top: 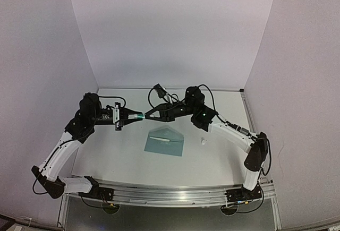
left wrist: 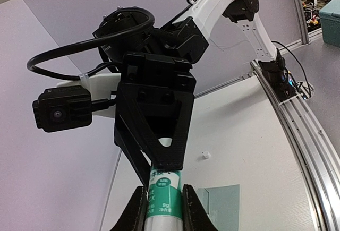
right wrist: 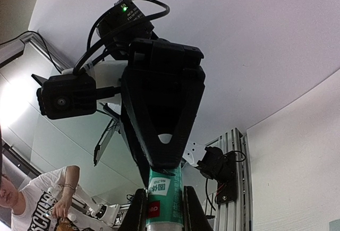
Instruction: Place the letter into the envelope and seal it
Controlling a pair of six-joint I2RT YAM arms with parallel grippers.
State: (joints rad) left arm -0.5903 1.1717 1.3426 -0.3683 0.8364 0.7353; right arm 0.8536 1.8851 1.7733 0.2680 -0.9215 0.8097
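Note:
The teal envelope (top: 164, 143) lies flat mid-table with its triangular flap open towards the back; a corner of it also shows in the left wrist view (left wrist: 226, 204). A thin pale strip (top: 159, 138) lies across it below the flap. I cannot make out the letter as such. Above the table, behind the envelope, a green-and-white glue stick (top: 139, 117) hangs level between both arms. My left gripper (left wrist: 163, 189) is shut on one end of the glue stick (left wrist: 164, 202). My right gripper (right wrist: 163, 191) is shut on its other end (right wrist: 166, 202).
A small white cap (top: 203, 142) sits on the table right of the envelope, also seen from the left wrist (left wrist: 205, 155). White walls close in the back and both sides. An aluminium rail (top: 170, 194) runs along the near edge.

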